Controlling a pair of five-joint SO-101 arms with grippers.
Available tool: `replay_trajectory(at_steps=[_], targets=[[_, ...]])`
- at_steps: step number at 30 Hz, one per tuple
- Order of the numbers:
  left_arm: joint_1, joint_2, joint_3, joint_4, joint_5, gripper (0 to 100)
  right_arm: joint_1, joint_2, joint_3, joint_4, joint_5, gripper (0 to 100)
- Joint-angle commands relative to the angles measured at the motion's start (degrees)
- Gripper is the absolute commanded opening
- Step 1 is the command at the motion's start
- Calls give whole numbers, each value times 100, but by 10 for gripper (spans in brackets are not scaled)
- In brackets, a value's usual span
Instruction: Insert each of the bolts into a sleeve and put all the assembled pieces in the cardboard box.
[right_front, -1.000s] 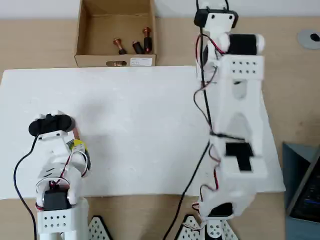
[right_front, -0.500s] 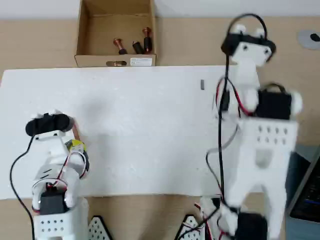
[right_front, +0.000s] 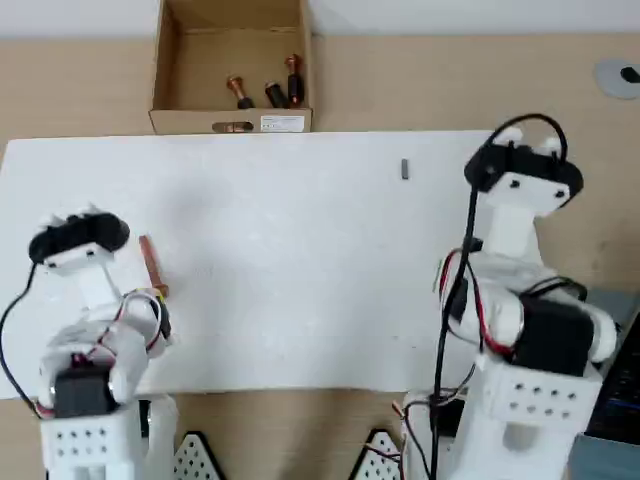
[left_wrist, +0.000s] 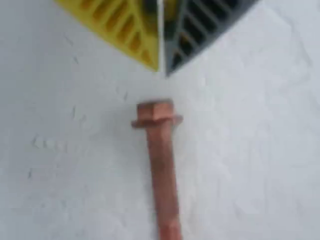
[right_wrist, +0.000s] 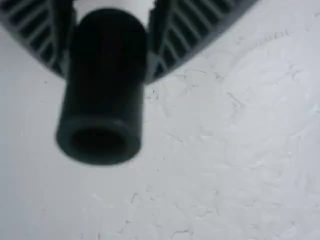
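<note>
One bolt (left_wrist: 161, 170) lies flat on the white mat (right_front: 300, 290), head just beyond the left gripper's (left_wrist: 161, 65) closed, empty tips, shank pointing straight away. Well apart, the right gripper (right_wrist: 109, 60) clamps the black sleeve (right_wrist: 102, 100), bore outward.

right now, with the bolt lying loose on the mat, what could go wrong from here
1. The copper bolt lies free on the white mat, its head just off the shut left gripper. If the gripper comes down without opening, it may nudge the bolt and roll it away.
2. The right gripper clamps the black sleeve near one end, so the sleeve may tilt or slip when the bolt is pushed in.
</note>
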Motion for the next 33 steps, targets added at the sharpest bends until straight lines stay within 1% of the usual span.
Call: replay_trajectory(at_steps=[1, 4, 11, 13, 17, 19, 29, 33], targets=[[-35, 1253, -923, 44, 316, 5, 66, -391, 101, 79, -35, 9], [-44, 2167, -1459, 79, 422, 6, 66, -655, 127, 79, -44, 9], [-44, 3899, -2435, 70, 422, 11, 66, -1059, 127, 79, -53, 9], [-53, 4321, -2646, 70, 440, 46, 66, -1095, 136, 79, -105, 9], [-149, 5024, -3077, 70, 844, 146, 66, -1121, 145, 79, -290, 9], [-202, 5341, -3288, 44, 914, 169, 66, -1121, 145, 79, -290, 9], [-211, 6747, -3921, 35, 923, 167, 66, -1121, 145, 79, -273, 9], [-510, 7187, -4149, -105, 914, 167, 66, -1121, 145, 79, -264, 9]])
